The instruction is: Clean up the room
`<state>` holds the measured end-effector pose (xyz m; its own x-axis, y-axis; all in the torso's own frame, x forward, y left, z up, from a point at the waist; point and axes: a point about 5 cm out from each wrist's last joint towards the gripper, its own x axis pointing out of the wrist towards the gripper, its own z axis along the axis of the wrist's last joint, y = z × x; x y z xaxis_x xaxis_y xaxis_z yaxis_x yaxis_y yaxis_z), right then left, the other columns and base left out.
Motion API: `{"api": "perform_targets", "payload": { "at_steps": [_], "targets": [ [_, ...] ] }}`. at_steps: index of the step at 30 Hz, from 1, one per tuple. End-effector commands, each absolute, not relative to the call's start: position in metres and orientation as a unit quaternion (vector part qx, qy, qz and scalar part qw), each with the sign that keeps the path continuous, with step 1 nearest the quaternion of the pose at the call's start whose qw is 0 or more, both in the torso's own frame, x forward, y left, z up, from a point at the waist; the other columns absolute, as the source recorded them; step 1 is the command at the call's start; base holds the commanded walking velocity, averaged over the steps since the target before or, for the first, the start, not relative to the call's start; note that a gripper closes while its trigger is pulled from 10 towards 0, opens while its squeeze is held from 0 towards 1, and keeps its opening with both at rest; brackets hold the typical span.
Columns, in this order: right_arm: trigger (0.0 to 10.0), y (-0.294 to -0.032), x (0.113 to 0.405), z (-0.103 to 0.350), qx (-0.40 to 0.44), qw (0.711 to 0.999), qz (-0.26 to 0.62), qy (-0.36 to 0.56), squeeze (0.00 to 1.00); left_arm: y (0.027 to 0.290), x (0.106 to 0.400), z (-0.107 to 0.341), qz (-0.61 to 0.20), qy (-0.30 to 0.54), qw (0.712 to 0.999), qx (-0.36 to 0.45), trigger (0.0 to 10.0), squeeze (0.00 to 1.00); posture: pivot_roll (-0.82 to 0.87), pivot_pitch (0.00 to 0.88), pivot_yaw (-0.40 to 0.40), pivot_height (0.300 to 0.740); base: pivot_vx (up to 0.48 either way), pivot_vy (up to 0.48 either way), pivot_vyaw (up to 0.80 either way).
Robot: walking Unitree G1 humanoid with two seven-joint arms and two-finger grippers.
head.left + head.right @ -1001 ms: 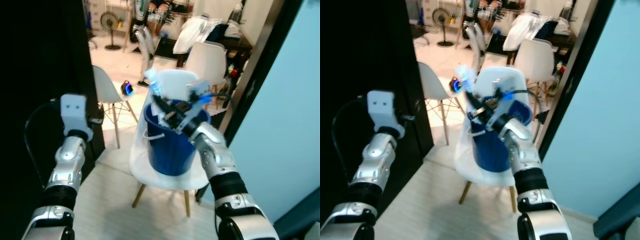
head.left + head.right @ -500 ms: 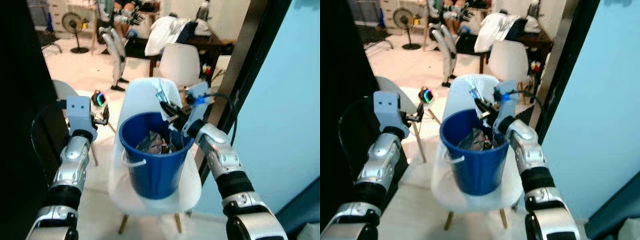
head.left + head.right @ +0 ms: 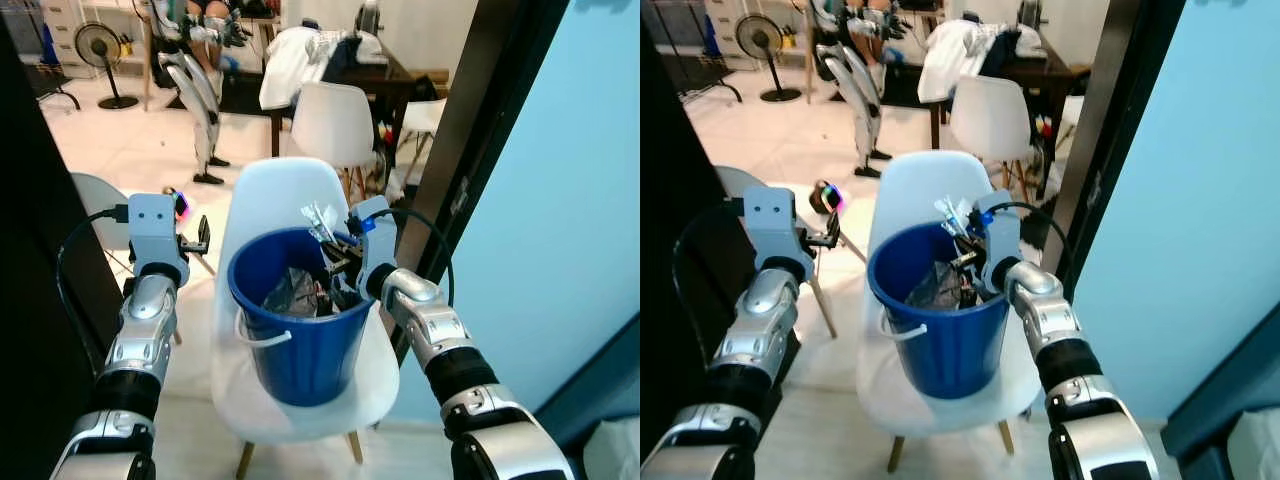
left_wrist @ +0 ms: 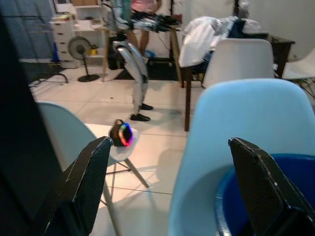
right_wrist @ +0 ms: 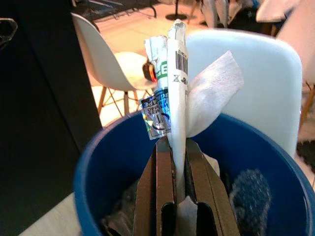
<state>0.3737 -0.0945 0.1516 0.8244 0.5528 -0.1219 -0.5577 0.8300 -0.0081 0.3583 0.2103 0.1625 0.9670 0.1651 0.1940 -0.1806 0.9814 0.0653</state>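
Our right claw (image 5: 173, 147) is clenched on a crumpled wrapper (image 5: 170, 93), poised just over the blue bucket (image 3: 300, 350) on the white chair (image 3: 262, 195). It looks feather-light, flimsy and crinkly; we pinch its lower end. Left claw (image 4: 170, 191) hangs released beside the bucket.

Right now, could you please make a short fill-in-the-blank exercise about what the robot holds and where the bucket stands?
1. The blue bucket stands on the seat of a white ____.
2. The right pincer is shut on a crumpled ____, held above the bucket.
3. The left pincer has its fingers ____ and holds nothing.

Missing words: chair; wrapper; open
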Motion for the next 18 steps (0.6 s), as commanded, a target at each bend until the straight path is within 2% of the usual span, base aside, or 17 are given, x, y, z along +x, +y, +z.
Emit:
{"api": "perform_targets", "payload": {
  "at_steps": [1,7,9,12,18],
  "targets": [
    [10.0,-0.0928,0.3730,0.1475,-0.034,0.953,0.292,0.068,0.00,0.2114,0.3571,0.1556,0.091,-0.077,0.992,0.048,10.0,0.00,0.00,0.000,-0.054,0.720,0.480,0.000,0.00],
    [10.0,-0.0880,0.3696,0.1481,-0.031,0.946,0.318,0.046,0.00,0.2113,0.3569,0.1531,0.102,-0.069,0.992,0.039,10.0,0.00,0.01,0.000,-0.056,0.720,0.414,0.000,0.00],
    [10.0,-0.0886,0.3694,0.1454,-0.061,0.945,0.317,0.049,0.00,0.2091,0.3576,0.1525,0.102,-0.067,0.992,0.024,10.0,0.00,0.01,0.000,-0.056,0.720,0.000,0.000,0.80],
    [10.0,-0.0888,0.3699,0.1442,-0.057,0.947,0.313,0.054,0.00,0.2082,0.3577,0.1526,0.101,-0.067,0.992,0.022,10.0,0.00,0.01,0.000,-0.056,0.720,0.000,0.000,0.80],
    [10.0,-0.0903,0.3715,0.1420,-0.050,0.951,0.299,0.064,0.00,0.2060,0.3578,0.1522,0.101,-0.064,0.993,0.020,10.0,0.00,0.01,0.000,-0.051,0.720,0.000,0.000,0.00]
  ]
}}
